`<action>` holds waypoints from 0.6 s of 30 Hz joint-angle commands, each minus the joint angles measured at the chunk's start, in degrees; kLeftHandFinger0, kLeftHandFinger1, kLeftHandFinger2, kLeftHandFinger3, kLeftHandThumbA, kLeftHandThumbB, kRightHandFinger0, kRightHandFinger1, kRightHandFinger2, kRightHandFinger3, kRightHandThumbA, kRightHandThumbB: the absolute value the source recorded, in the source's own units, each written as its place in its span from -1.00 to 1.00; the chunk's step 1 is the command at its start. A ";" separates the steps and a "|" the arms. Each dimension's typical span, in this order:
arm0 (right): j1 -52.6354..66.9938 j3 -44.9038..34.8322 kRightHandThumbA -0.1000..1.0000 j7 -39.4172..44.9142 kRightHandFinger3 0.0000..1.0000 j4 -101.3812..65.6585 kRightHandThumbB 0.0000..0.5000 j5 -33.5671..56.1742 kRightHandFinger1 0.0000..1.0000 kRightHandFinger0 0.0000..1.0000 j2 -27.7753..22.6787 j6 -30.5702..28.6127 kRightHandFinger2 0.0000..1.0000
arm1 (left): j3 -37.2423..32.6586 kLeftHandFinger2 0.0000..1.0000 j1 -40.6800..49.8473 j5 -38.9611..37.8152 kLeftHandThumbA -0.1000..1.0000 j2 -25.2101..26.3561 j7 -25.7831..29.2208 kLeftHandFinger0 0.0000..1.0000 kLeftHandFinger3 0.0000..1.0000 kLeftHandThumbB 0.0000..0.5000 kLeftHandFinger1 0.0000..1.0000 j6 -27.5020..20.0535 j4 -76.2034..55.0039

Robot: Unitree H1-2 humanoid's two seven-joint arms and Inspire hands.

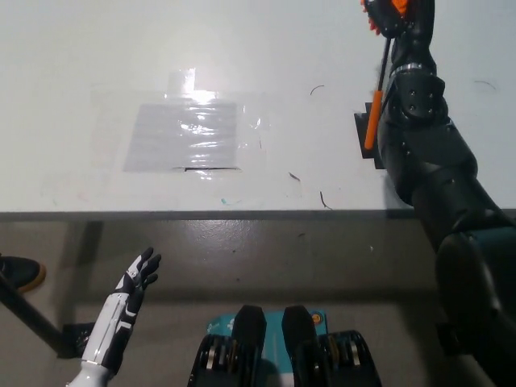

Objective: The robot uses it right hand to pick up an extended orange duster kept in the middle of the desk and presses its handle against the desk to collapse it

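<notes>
The orange duster (372, 119) hangs nearly upright at the desk's right side. Its fluffy orange head shows at the picture's top edge, a thin dark shaft runs down from it, and the orange handle ends just above a black patch (360, 129). My black right hand (407, 20) is at the top edge, shut on the duster near its head, and partly cut off. My white left hand (135, 278) rests open below the desk's front edge at lower left.
A shiny clear tape patch (189, 133) lies on the white desk (97, 64) left of centre. My right arm covers most of the black patch. The desk's front edge (201, 215) crosses the picture; below it is floor, with a shoe (18, 272) at far left.
</notes>
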 commanded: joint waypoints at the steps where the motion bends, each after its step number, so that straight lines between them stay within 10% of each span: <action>1: -1.95 0.64 -1.00 -3.55 -0.07 -2.25 -0.69 0.51 -0.99 -1.00 1.13 -3.44 -0.29 | 0.34 1.00 0.50 -0.52 1.00 -0.10 -0.15 1.00 1.00 -0.54 1.00 -0.92 -1.78; 10: 0.39 0.04 -1.00 -4.06 -0.33 -4.92 -0.69 2.13 -1.00 -1.00 2.01 -3.44 -0.54 | 0.35 1.00 -1.34 -1.02 1.00 0.58 -0.86 1.00 1.00 -0.53 1.00 -1.22 -1.19; 18: 5.38 4.34 -1.00 -7.13 0.02 3.20 -0.51 -1.53 -0.82 -1.00 0.68 -3.10 -0.06 | 0.36 1.00 -1.56 -1.16 1.00 0.34 -0.89 1.00 1.00 -0.60 1.00 -1.55 -1.13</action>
